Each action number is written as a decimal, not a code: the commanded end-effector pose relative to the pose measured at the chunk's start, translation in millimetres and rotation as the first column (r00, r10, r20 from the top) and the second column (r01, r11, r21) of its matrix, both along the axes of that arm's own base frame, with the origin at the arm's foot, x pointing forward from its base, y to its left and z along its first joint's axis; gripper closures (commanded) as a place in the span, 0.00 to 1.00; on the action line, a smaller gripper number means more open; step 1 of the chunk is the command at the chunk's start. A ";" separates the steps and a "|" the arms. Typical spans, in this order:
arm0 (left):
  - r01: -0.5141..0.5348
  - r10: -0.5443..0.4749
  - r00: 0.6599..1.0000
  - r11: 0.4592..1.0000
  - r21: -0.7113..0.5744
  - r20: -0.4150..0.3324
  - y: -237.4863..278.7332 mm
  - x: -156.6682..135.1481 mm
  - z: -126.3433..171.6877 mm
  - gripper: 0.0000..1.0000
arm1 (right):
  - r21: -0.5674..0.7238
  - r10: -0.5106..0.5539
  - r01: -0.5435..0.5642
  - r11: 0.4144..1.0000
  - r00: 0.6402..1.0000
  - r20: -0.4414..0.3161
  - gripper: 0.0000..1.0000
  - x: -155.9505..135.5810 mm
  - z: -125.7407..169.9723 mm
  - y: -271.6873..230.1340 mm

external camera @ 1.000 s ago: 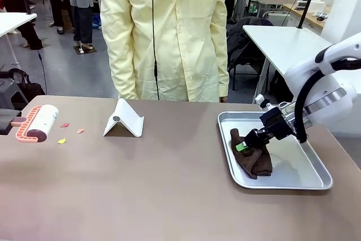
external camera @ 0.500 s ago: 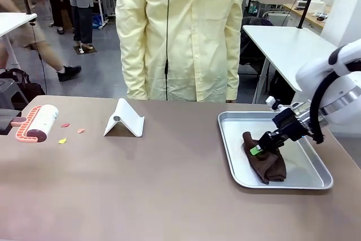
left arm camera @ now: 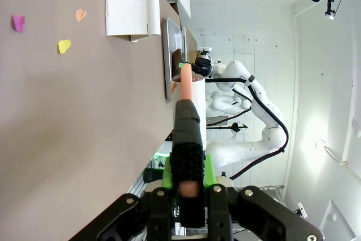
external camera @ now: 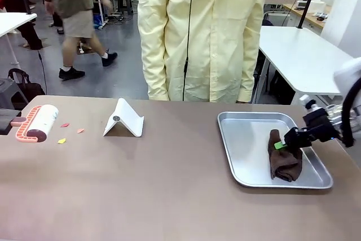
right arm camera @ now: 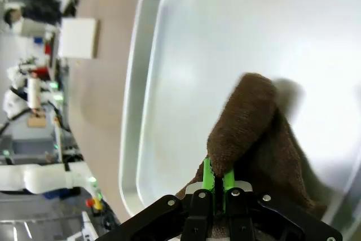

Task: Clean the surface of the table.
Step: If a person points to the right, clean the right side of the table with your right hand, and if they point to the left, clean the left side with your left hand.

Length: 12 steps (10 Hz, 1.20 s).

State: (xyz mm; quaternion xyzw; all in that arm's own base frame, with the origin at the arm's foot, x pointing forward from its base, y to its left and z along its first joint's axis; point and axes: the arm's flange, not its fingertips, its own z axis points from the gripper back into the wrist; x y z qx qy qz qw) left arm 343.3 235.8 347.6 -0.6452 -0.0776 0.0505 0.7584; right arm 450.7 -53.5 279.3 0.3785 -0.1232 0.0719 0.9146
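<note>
Pinching a bunched fold of the brown cloth (external camera: pixel 285 161), the right gripper (external camera: pixel 280 145) has its pads pressed together over the right part of the silver tray (external camera: pixel 242 139). The cloth's lower end sags onto the tray floor. It looks soft, light and limp, best taken at such a fold, and it is the tray's sole content. Far left of the tray, the left gripper (left arm camera: pixel 186 167) clamps the lint roller (external camera: pixel 42 119) by its handle, near paper scraps (external camera: pixel 62 140) on the table (external camera: pixel 169 190), whose hard, flat top spreads all around the tray.

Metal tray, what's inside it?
A brown cloth, toward the right side of the tray, its top pinched by the right gripper, jaws shut. The rest of the floor is bare; anything beneath the cloth is covered.
</note>
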 end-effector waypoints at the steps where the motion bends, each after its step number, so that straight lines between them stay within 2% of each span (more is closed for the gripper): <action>1: 0.002 -0.001 1.000 1.000 -0.019 0.018 -0.2 -1.7 4.4 1.00 | 0.240 -0.073 0.056 0.969 0.995 0.062 0.94 -20.4 20.5 -23.8; 3: 0.002 -0.001 1.000 1.000 -0.019 0.018 -0.2 -1.7 4.4 1.00 | 0.422 -0.082 0.041 0.905 0.993 0.079 0.94 -42.6 41.5 -43.5; 4: 0.002 -0.001 1.000 1.000 -0.019 0.018 -0.2 -1.7 4.4 1.00 | 0.488 -0.051 0.006 0.873 0.995 0.080 0.94 -55.2 51.2 -50.4; 5: 0.002 -0.001 1.000 1.000 -0.019 0.018 -0.2 -1.7 4.4 1.00 | 0.569 -0.021 -0.008 0.822 0.999 0.045 0.94 -69.6 61.8 -59.9; 6: 0.002 -0.001 1.000 1.000 -0.019 0.018 -0.2 -1.7 4.4 1.00 | 0.636 -0.014 0.027 0.771 1.000 -0.026 0.94 -83.5 72.0 -70.6; 9: 0.002 -0.001 1.000 1.000 -0.019 0.018 -0.2 -1.7 4.4 1.00 | 0.684 -0.074 0.132 0.717 0.991 -0.114 0.94 -142.7 99.0 -91.3; 10: 0.002 -0.001 1.000 1.000 -0.019 0.018 -0.2 -1.7 4.4 1.00 | 0.667 -0.080 0.149 0.730 0.988 -0.134 0.94 -157.9 101.3 -91.0; 11: 0.002 -0.001 1.000 1.000 -0.019 0.018 -0.2 -1.7 4.4 1.00 | 0.656 -0.097 0.167 0.736 0.985 -0.141 0.94 -166.3 101.0 -88.3; 12: 0.002 -0.001 1.000 1.000 -0.019 0.018 -0.2 -1.7 4.4 1.00 | 0.679 -0.063 0.108 0.726 0.994 -0.091 0.94 -140.3 86.1 -97.1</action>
